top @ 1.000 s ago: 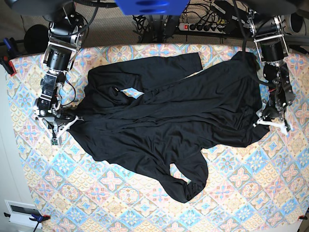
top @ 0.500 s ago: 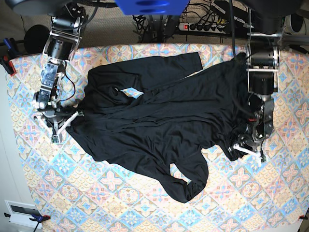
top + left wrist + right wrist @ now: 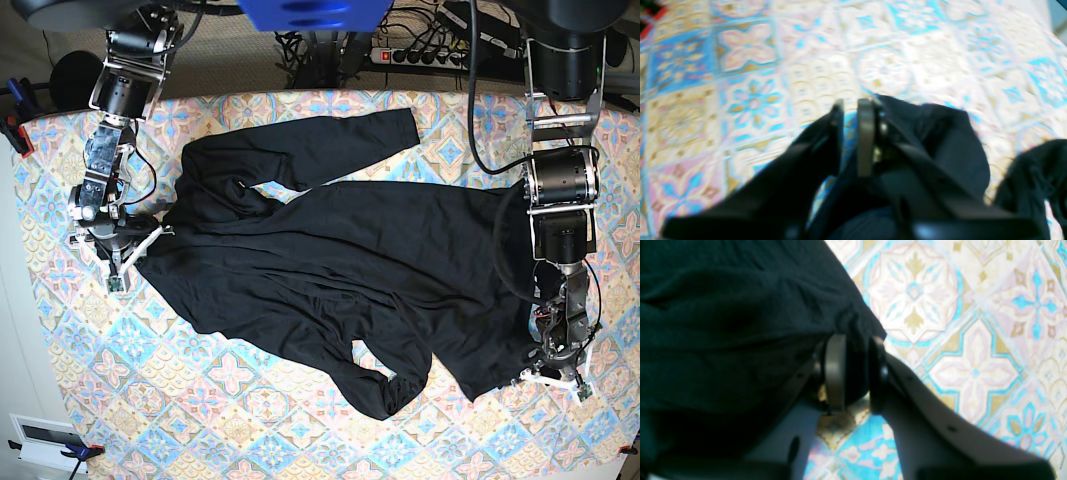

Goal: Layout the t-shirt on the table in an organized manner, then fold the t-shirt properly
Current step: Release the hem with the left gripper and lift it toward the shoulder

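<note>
The plain black soft long-sleeved t-shirt point(image 3: 330, 270) lies rumpled, unfolded, across the pastel tile-patterned bench point(image 3: 250, 420), both grippers' fingers point(image 3: 835, 370) at its edges, so spreading continues, folding remains.

Table point(image 3: 250, 420) covered in pastel tile-pattern cloth, blue, pink and cream medallions. Black t-shirt point(image 3: 340, 260) lies crumpled across the middle, one sleeve toward 12 o'clock, another bunched toward 6, edges reaching toward 3 and 9.
</note>
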